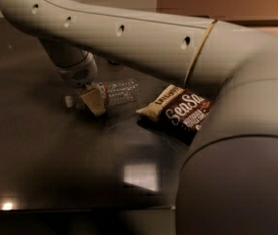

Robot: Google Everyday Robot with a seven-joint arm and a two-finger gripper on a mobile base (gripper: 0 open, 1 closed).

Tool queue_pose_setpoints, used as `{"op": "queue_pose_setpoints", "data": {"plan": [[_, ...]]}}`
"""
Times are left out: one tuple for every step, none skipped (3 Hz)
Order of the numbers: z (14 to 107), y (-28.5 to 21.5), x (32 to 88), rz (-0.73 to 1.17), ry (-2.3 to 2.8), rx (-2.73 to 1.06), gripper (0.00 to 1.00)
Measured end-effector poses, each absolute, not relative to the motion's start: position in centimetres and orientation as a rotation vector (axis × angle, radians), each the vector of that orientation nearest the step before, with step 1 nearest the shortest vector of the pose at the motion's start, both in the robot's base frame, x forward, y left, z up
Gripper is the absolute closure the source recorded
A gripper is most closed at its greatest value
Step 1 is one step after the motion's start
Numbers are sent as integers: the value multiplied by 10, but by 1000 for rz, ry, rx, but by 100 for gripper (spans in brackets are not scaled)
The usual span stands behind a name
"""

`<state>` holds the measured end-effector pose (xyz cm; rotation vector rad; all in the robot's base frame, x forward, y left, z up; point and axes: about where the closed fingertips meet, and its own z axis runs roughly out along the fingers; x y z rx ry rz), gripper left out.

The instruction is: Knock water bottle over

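Observation:
The water bottle lies on its side on the dark table, with its white cap pointing left and its ribbed clear body pointing right. My gripper hangs from the grey wrist and sits right over the bottle's neck and label end, hiding that part. I cannot see whether it touches the bottle.
A dark brown and cream snack bag lies just right of the bottle. My large grey arm spans the upper view, and its bulk fills the right side. The red can is hidden behind the arm.

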<state>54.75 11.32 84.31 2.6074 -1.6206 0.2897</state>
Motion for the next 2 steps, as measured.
{"op": "queue_pose_setpoints", "data": {"plan": [[840, 114, 547, 251, -1610, 2611, 0], [840, 114, 547, 249, -1610, 2612, 0]]}}
